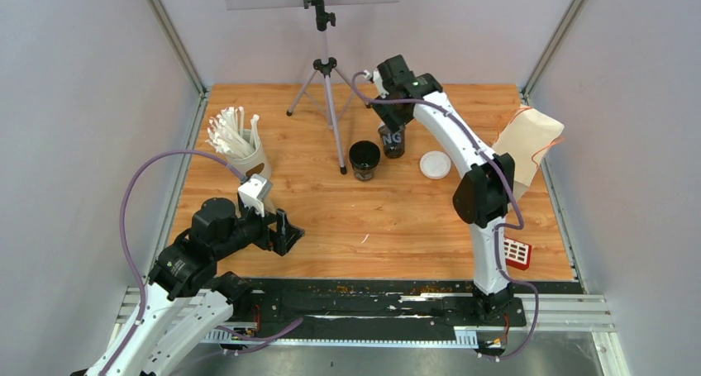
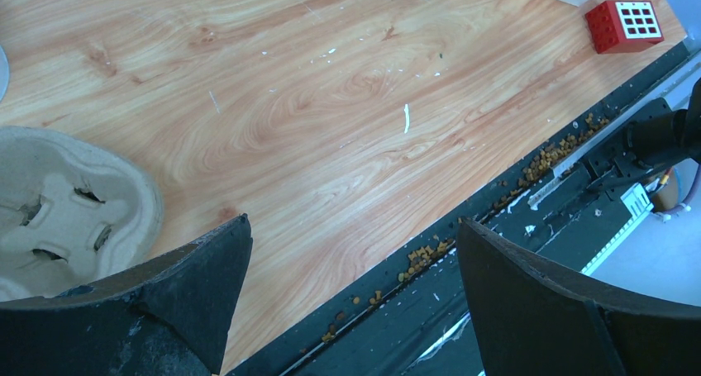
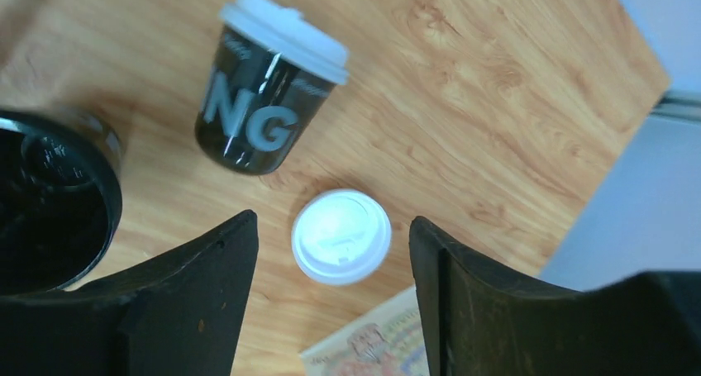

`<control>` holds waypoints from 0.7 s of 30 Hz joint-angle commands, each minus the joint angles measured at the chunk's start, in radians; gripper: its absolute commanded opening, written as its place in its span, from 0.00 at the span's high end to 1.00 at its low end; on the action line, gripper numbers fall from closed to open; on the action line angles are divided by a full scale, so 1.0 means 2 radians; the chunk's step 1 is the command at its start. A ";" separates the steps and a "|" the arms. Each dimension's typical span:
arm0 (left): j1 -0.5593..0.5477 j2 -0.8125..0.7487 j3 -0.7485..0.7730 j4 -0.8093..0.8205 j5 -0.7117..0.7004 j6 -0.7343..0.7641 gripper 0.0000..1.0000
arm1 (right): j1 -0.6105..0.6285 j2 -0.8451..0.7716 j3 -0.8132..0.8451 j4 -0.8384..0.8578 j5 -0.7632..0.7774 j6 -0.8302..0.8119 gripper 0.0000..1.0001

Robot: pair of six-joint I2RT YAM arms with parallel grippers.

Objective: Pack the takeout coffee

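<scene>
A black cup with a white lid (image 1: 393, 140) stands at the far middle of the table; in the right wrist view it (image 3: 264, 103) shows pale "NG" letters. A second black cup (image 1: 364, 159) stands open and lidless to its left, and shows in the right wrist view (image 3: 50, 211). A loose white lid (image 1: 435, 164) lies on the wood to the right. My right gripper (image 1: 387, 111) hovers above them, open and empty; in its own view (image 3: 331, 227) the loose lid (image 3: 340, 235) lies between the fingers, far below. My left gripper (image 1: 285, 231) is open and empty near the front left (image 2: 354, 223).
A grey-beige pulp carrier tray (image 2: 58, 202) lies beside my left gripper. A white cup of straws (image 1: 240, 145) stands at the left, a tripod (image 1: 326, 103) at the back, a paper bag (image 1: 529, 140) at the right wall and a red block (image 1: 517, 252) at the front right.
</scene>
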 commanded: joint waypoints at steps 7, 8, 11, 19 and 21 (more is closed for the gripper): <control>-0.001 -0.002 -0.002 0.011 0.004 0.012 0.00 | -0.053 0.010 -0.035 0.111 -0.161 0.158 0.15; -0.001 -0.001 -0.002 0.012 0.004 0.012 0.00 | -0.054 0.017 -0.034 0.113 -0.181 0.160 0.06; -0.001 0.002 -0.001 0.011 0.004 0.012 0.00 | -0.056 0.031 -0.039 0.136 -0.208 0.163 0.05; -0.001 0.005 -0.002 0.011 0.003 0.012 0.00 | -0.057 0.049 -0.050 0.180 -0.263 0.165 0.08; -0.001 0.008 -0.001 0.010 0.002 0.011 0.00 | -0.056 0.059 -0.046 0.182 -0.276 0.164 0.08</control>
